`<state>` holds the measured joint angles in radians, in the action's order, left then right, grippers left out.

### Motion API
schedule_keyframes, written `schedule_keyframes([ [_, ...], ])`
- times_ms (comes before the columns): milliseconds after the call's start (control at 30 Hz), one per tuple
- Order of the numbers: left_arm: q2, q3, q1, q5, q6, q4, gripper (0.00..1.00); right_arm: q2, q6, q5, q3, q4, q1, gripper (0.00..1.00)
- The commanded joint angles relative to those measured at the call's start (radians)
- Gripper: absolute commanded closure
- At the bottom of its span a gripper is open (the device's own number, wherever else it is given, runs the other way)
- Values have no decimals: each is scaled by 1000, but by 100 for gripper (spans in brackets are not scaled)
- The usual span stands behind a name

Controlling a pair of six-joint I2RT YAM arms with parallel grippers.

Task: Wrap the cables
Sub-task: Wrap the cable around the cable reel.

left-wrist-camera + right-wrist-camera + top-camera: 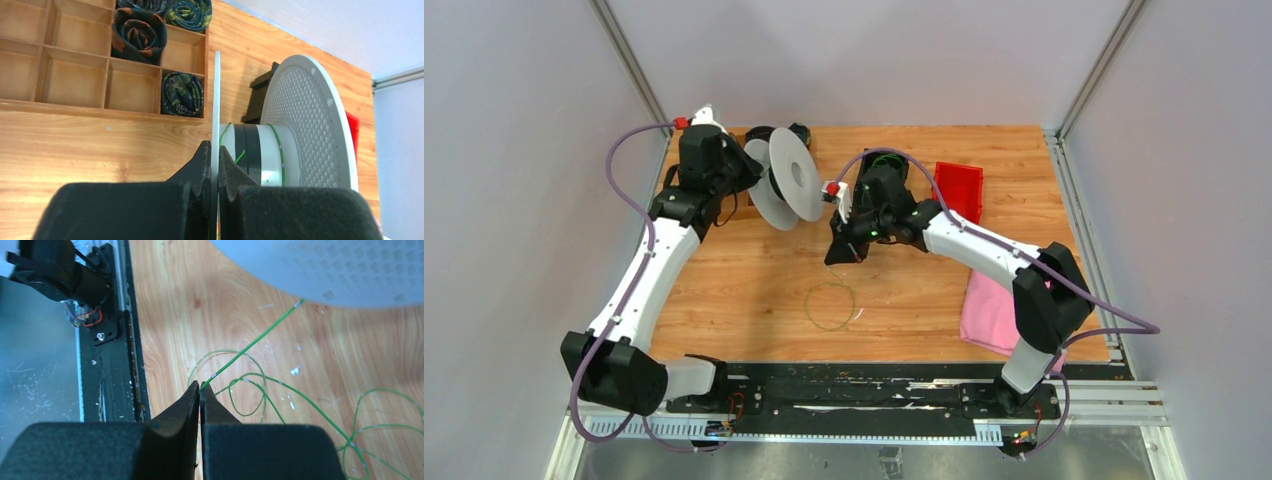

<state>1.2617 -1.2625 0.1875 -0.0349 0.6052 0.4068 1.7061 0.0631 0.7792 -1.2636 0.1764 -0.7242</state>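
Note:
The grey spool [789,180] is held up in the air over the back of the table. My left gripper [214,160] is shut on the spool's near flange [216,100]; green cable [280,150] runs round its white core. My right gripper [201,390] is shut on a thin green cable [255,342] that runs taut up to the spool [320,270]. More green cable loops [247,395] lie on the wood below it. In the top view the right gripper [840,250] hangs just right of the spool, above a round cable loop [830,306] on the table.
A wooden compartment tray [75,65] holds dark rolls of patterned fabric [137,32] behind the spool. A red bin [958,188] stands at the back right, a pink cloth [990,312] at the front right. A black rail [854,385] runs along the table's near edge.

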Motion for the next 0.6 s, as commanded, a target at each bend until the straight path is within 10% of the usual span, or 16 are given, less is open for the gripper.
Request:
schedule_keyframes([
  [0, -1, -40, 49, -156, -41, -122, 100, -3, 41, 52, -89, 151, -57, 99],
  [567, 41, -34, 250, -410, -247, -162, 100, -9, -6, 58, -338, 303, -70, 99],
])
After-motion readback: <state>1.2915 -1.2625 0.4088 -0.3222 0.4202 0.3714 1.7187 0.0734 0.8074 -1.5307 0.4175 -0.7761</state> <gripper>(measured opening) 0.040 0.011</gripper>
